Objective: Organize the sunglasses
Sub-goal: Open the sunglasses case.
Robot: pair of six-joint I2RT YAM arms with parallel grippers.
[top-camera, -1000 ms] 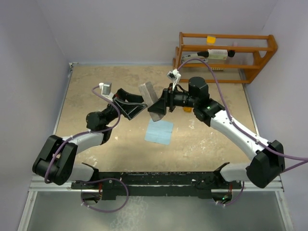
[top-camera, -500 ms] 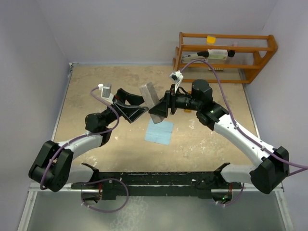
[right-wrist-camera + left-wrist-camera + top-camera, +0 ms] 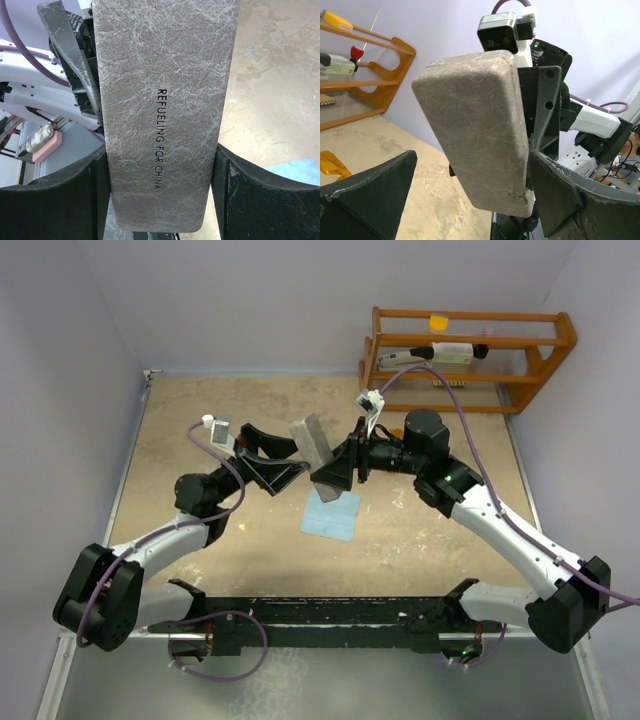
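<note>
Sunglasses (image 3: 331,166), translucent amber (partly cropped)

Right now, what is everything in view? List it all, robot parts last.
case: one, grey, off the table, clamped in the right gripper
cloth: one, light blue, flat on the table below the case
sunglasses: one pair, orange, on the table in front of the rack; shown only by the left wrist and top external views
rack: one, brown wood, far right corner, small items on its shelves
table: one, tan, mottled
left gripper: one, black, open, close up to the case
right gripper: one, black, shut on the case
</note>
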